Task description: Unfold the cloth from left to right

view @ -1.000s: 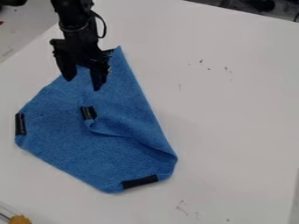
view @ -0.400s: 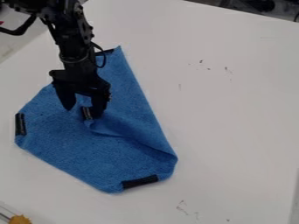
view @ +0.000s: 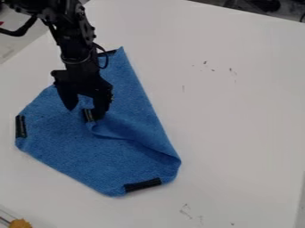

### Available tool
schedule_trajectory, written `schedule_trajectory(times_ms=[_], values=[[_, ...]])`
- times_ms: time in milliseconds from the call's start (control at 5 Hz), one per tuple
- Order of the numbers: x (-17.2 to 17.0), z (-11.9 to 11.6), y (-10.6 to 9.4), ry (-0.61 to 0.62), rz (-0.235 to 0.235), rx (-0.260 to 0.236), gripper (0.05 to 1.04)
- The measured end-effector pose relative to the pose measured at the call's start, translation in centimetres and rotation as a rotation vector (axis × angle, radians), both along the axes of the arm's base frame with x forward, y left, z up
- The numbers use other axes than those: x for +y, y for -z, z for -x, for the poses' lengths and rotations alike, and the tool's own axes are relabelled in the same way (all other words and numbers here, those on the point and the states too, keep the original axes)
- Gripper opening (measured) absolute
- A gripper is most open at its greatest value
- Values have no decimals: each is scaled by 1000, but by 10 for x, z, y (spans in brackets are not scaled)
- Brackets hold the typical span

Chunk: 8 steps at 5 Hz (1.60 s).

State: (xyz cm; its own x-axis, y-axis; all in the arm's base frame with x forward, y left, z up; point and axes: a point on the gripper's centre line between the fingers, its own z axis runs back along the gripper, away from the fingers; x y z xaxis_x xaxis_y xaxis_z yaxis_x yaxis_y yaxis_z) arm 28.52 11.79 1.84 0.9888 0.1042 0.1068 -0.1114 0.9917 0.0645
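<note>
A blue cloth (view: 77, 156), partly folded, lies on the left and middle of a white surface (view: 244, 111). Its long right edge runs from a far tip to a rounded bend at the near right; a flap is turned over leftward, its corner resting on the middle of the cloth. Black bands mark the corners: one at the far tip, one at the left (view: 21, 126), one at the near edge (view: 143, 185) and one on the flap's corner (view: 88, 115). The black arm (view: 76, 51) enters from the far left. The hand (view: 84, 114) points down over the flap's corner, open, its fingers spread, the right one just beside the corner's band; whether they touch cannot be told. Small dark marks (view: 205, 63) dot the surface at the right. A yellow-orange object (view: 21, 223) lies at the near left.
</note>
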Motion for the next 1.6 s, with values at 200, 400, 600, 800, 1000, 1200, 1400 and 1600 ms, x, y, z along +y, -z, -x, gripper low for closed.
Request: schedule_trajectory(times_ms=[200, 400, 600, 800, 1000, 1200, 1400, 1600], values=[[6, 0, 0, -10, -4, 5, 647], [6, 0, 4, -3, 1, 15, 348], [6, -1, 4, -5, 2, 9, 231], [6, -3, 4, -11, 4, -1, 482], [8, -1, 4, -22, 5, 0, 795], [8, -1, 5, -24, 7, 6, 1006], [10, 2, 10, -31, 10, 18, 1006], [12, 2, 12, -28, 8, 19, 950]])
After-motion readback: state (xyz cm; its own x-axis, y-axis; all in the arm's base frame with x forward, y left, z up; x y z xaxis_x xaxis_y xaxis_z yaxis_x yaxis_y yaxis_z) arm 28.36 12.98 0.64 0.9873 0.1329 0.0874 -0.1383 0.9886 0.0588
